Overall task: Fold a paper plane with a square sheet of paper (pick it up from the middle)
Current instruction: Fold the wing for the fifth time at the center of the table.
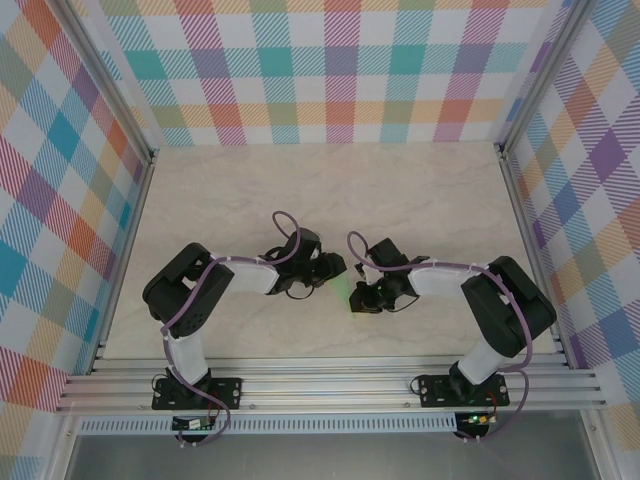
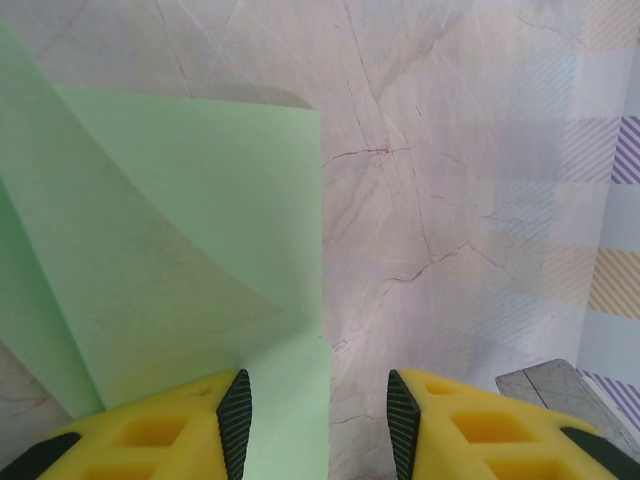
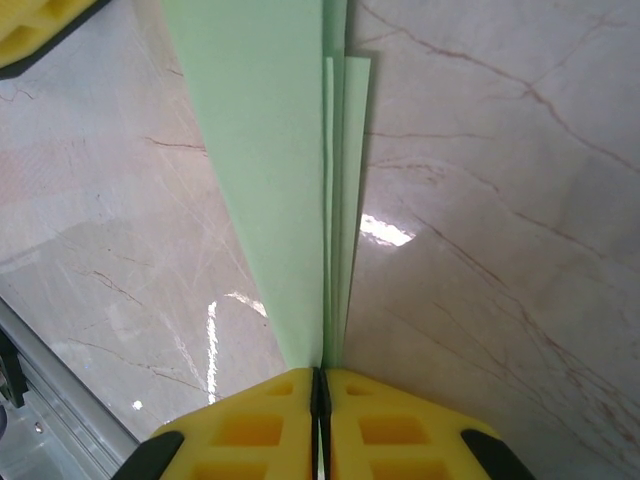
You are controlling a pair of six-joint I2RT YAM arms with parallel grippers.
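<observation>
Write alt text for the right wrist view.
The right gripper is shut on folded pale-green paper, whose layers fan upward from the yellow fingers. Beneath lies a marble-patterned table with glare spots.

A robotics lab test cell, not a home or shop. Two robot arms (image 1: 190,300) (image 1: 500,300) with loose purple cables (image 1: 283,222) are bolted to aluminium extrusion rails (image 1: 330,385). Printed checked panels (image 1: 340,70) in slotted metal frames wall in a bare marble-patterned tabletop (image 1: 330,190) on three sides.
</observation>
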